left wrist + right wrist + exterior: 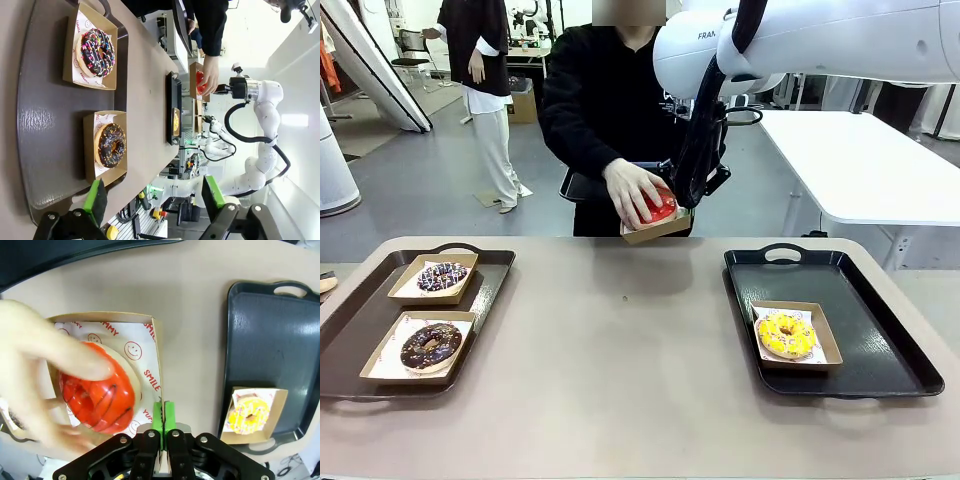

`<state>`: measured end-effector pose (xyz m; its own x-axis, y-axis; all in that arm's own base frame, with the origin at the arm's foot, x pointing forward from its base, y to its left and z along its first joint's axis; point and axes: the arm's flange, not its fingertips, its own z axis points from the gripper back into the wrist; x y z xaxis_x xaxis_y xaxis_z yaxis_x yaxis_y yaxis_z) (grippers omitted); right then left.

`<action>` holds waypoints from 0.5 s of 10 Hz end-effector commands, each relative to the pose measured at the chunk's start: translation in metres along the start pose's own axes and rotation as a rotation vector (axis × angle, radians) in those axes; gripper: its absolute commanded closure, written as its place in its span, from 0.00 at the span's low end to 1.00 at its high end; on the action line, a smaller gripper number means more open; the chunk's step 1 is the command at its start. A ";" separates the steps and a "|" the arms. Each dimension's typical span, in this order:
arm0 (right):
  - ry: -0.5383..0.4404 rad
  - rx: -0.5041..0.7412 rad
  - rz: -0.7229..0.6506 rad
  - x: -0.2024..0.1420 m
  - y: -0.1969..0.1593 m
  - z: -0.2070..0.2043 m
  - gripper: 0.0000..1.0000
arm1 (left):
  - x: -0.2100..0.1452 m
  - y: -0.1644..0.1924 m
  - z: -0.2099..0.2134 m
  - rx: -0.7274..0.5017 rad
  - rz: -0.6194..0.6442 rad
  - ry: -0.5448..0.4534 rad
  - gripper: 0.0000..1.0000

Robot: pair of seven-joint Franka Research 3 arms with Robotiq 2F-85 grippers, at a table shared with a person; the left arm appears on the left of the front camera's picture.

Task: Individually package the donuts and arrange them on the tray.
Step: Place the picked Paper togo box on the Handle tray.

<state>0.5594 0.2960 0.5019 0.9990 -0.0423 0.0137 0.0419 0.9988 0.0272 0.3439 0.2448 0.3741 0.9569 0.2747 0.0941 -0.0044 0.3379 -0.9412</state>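
My right gripper (163, 412) is shut on the rim of a paper box (150, 340) that it holds in the air over the table's far edge (688, 208). A person's hand (632, 190) presses the glossy red donut (661, 209) into this box (655, 232); in the right wrist view the hand (45, 365) covers part of the red donut (97, 397). The yellow donut (786, 334) sits boxed on the right tray (865, 290). The chocolate donut (430, 345) and the dark sprinkled donut (442, 276) lie boxed on the left tray (350, 340). My left gripper (154, 197) hangs open off to the near side of that tray (40, 120).
The person stands at the far side of the table, close to the held box. Bare tabletop (620, 340) lies between the two trays. Free room remains on the right tray behind the yellow donut's box. Another person stands far off at the back left.
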 end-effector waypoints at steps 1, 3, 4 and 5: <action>-0.001 -0.003 -0.006 -0.004 -0.003 0.000 1.00 | -0.005 -0.001 0.000 0.007 -0.005 -0.004 0.00; 0.000 0.000 0.000 0.000 0.000 0.000 0.98 | -0.005 -0.001 0.000 0.007 -0.005 -0.004 0.00; -0.014 -0.010 0.050 -0.012 -0.014 0.013 0.98 | -0.005 -0.001 0.000 0.007 -0.005 -0.004 0.00; -0.029 -0.015 0.068 -0.028 -0.035 0.031 0.98 | -0.005 -0.001 0.000 0.007 -0.005 -0.004 0.00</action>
<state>0.5524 0.2880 0.5172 0.9995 -0.0124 0.0285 0.0117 0.9996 0.0247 0.3438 0.2448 0.3740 0.9569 0.2748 0.0939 -0.0046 0.3378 -0.9412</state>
